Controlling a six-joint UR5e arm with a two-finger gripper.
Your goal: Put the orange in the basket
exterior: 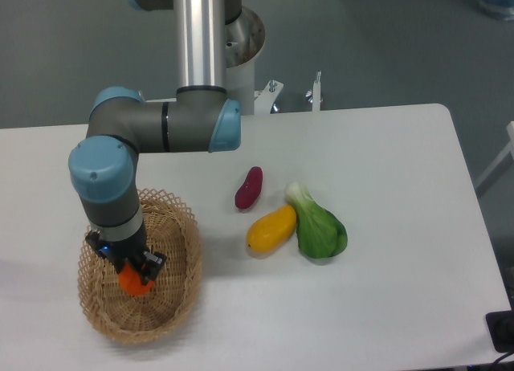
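The orange (135, 282) is small, round and bright orange, and sits between the fingers of my gripper (128, 273). The gripper is shut on it, over the basket (181, 284), an oval tan wicker basket at the table's front left. The arm reaches down from above and hides the top of the orange and part of the basket's far rim. I cannot tell whether the orange touches the basket floor.
A dark red oblong fruit (249, 187), an elongated yellow-orange fruit (271, 229) and a green leafy vegetable (319, 226) lie together right of the basket, mid-table. The table's right edge runs along the far right.
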